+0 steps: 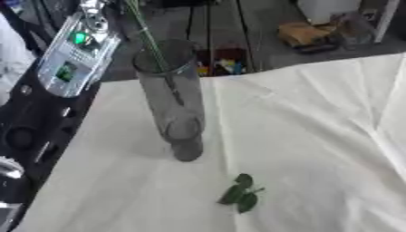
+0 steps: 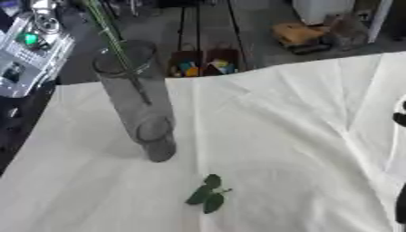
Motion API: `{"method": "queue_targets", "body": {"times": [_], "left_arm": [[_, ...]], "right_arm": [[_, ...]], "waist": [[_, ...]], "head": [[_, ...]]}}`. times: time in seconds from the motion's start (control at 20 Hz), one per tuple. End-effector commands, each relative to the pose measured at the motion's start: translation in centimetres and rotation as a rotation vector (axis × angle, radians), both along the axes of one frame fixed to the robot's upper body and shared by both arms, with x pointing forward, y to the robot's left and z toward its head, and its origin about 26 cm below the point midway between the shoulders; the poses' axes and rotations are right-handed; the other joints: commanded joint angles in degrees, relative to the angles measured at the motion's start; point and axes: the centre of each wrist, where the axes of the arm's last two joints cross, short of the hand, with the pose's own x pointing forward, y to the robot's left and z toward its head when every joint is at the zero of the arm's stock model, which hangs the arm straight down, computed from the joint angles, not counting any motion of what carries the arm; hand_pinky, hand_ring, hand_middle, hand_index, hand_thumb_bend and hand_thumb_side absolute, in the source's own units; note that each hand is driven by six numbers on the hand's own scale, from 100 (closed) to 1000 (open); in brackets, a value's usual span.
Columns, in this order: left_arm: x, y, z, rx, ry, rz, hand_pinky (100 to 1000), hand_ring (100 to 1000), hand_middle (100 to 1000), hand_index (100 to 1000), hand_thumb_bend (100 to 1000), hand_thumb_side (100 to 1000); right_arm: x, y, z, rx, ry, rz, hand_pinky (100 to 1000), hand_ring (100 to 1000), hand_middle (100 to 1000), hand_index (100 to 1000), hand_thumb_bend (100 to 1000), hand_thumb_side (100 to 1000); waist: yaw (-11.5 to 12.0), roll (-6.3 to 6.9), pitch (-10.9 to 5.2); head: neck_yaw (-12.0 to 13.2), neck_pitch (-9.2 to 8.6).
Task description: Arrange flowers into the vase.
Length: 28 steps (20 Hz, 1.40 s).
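Glass vase [image 1: 173, 97] is stood upright on the cloth-covered worktop [image 1: 317, 149], a green stem [image 1: 148, 41] already slanted inside; leaves [image 1: 241, 194] lie just before it. Whether the hand [image 2: 401, 118] at right is open cannot be told

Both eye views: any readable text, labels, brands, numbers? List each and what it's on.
None can be read.
Silver device with a green light, left of the table: its panel shows only blurred patches, no legible characters.
Colourful items on the floor beyond the table: possible print, too blurred to read.
Vase, green stem, leaf sprig and white tablecloth: no markings visible.
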Motion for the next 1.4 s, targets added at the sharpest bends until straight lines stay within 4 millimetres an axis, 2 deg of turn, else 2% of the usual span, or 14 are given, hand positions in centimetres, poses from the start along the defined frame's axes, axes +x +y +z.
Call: {"method": "queue_targets", "body": {"times": [0.05, 0.5, 0.85, 1.4], "left_arm": [[-1.1, 0.7, 1.5, 0.041, -0.085, 0.029, 382, 467, 427, 308, 100, 764], [-1.6, -0.1, 1.1, 0.055, -0.089, -0.009, 399, 472, 431, 350, 100, 778], [-1.9, -0.5, 0.5, 0.071, -0.07, -0.037, 412, 485, 452, 439, 100, 778], [-2.0, -0.9, 0.0, 0.098, -0.03, -0.062, 450, 516, 489, 513, 100, 762]], "right_arm": [[-0.1, -0.1, 0.6, 0.011, -0.018, 0.005, 682, 709, 508, 770, 100, 1000], [-0.1, 0.0, 0.6, 0.017, -0.018, 0.005, 683, 711, 507, 770, 100, 1000], [-0.1, 0.0, 0.7, 0.02, -0.019, 0.005, 683, 712, 507, 770, 100, 1000], [-0.1, 0.0, 0.8, 0.026, -0.016, 0.003, 684, 713, 506, 770, 100, 1000]], "waist": [[0.07, -0.24, -1.0], [-0.05, -0.38, -0.77], [-0.01, -0.37, -0.67], [0.05, -0.34, -0.8]], "head": [[-0.12, -0.8], [-0.27, -1.0], [-0.35, -1.12], [-0.37, -1.07]]}}
